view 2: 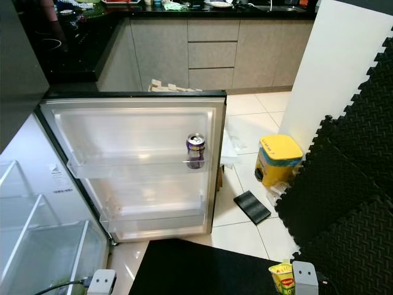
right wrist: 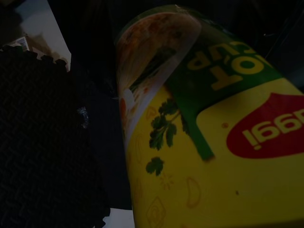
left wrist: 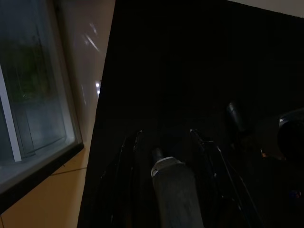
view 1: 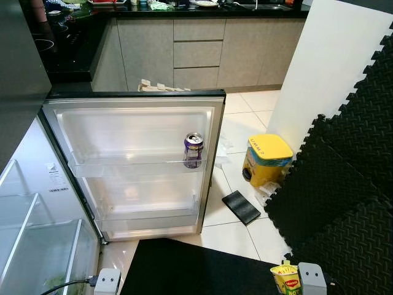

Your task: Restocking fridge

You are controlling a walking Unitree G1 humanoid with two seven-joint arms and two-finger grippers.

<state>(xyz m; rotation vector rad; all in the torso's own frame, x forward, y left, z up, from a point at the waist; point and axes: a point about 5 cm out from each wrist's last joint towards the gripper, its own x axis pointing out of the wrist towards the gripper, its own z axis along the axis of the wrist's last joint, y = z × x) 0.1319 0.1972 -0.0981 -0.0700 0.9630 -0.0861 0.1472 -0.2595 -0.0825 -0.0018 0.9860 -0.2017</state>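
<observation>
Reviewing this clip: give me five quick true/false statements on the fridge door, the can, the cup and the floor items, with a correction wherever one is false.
1. The fridge door is open. True.
2. A can lies on its side on the door's lowest shelf. False: it stands upright on the upper door shelf.
3. The right gripper has a yellow noodle cup at it. True: the cup sits low beside the right wrist.
4. The yellow bin stands on the kitchen counter. False: it stands on the tiled floor, near the white panel.
5. Black foam mats are stacked inside the fridge. False: they are on the robot's right, outside the fridge.
</observation>
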